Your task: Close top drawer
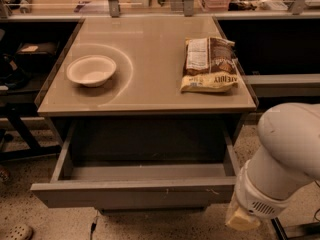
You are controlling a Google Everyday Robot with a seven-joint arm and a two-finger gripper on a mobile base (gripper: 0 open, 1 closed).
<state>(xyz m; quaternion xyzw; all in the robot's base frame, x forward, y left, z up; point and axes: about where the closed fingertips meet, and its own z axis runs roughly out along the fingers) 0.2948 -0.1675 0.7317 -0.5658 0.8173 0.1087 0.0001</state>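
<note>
The top drawer [131,193] is pulled far out from under the tabletop [150,91]. Its long grey front panel faces me and bears small pale scratches. Its inside looks empty. My white arm [282,156] shows, at the lower right, just past the right end of the drawer front. A pale yellowish end piece [241,219] hangs below the drawer's right corner. My gripper itself is in view.
A white bowl [91,70] sits on the left of the tabletop and a snack bag [209,64] lies on the right. Dark shelving [25,59] stands to the left. A grey ledge [280,84] runs to the right. A speckled floor [20,204] lies below.
</note>
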